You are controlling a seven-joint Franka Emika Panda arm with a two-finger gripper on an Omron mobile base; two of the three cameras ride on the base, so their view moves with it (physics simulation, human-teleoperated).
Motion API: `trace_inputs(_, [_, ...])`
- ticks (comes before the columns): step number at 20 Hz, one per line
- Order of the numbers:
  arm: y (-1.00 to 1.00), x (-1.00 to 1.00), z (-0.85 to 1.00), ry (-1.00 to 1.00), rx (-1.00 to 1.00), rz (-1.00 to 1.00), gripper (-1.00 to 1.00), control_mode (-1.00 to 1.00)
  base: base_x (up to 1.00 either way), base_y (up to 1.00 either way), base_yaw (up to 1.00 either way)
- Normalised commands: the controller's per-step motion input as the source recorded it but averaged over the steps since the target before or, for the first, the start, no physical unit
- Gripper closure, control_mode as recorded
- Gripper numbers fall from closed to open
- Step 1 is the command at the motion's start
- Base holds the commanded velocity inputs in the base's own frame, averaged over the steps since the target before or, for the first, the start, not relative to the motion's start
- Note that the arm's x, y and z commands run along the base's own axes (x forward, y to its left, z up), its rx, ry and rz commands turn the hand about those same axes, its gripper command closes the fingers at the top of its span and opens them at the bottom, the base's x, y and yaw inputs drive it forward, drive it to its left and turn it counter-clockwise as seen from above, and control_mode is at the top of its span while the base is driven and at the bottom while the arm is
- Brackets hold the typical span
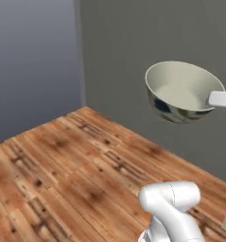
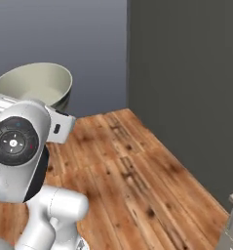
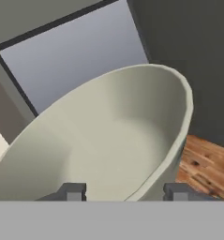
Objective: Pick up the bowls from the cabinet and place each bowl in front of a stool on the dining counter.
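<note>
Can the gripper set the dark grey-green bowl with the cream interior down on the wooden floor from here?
Probably not directly: the gripper holds the dark grey-green, cream-lined bowl well above the wooden plank floor. Nothing blocks the way down.

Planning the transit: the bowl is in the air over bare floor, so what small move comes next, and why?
Probably carry the bowl level. The end effector grips its rim above the wood floor, beside grey walls, with no surface under it to set it on.

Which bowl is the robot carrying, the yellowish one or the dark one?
The dark grey-green bowl with the pale cream inside. The gripper holds it by the rim, up in the air above the wooden floor.
</note>
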Motion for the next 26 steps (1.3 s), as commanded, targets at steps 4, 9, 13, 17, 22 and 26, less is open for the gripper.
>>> trace_inputs(4, [0.0, 0.0, 0.0, 0.0, 0.0, 0.0, 1.0, 1.0, 0.62, 0.76, 0.5])
trace_inputs(9, [0.0, 0.0, 0.0, 0.0, 0.0, 0.0, 1.0, 1.0, 0.46, 0.63, 0.5])
trace_inputs(13, [0.0, 0.0, 0.0, 0.0, 0.0, 0.0, 1.0, 1.0, -0.2, 0.56, 0.52])
trace_inputs(17, [0.0, 0.0, 0.0, 0.0, 0.0, 0.0, 1.0, 1.0, -0.41, 0.55, 0.47])
trace_inputs(22, [0.0, 0.0, 0.0, 0.0, 0.0, 0.0, 1.0, 1.0, -0.07, 0.75, 0.48])
trace_inputs(26, [0.0, 0.0, 0.0, 0.0, 0.0, 0.0, 1.0, 1.0, 0.0, 0.86, 0.5])
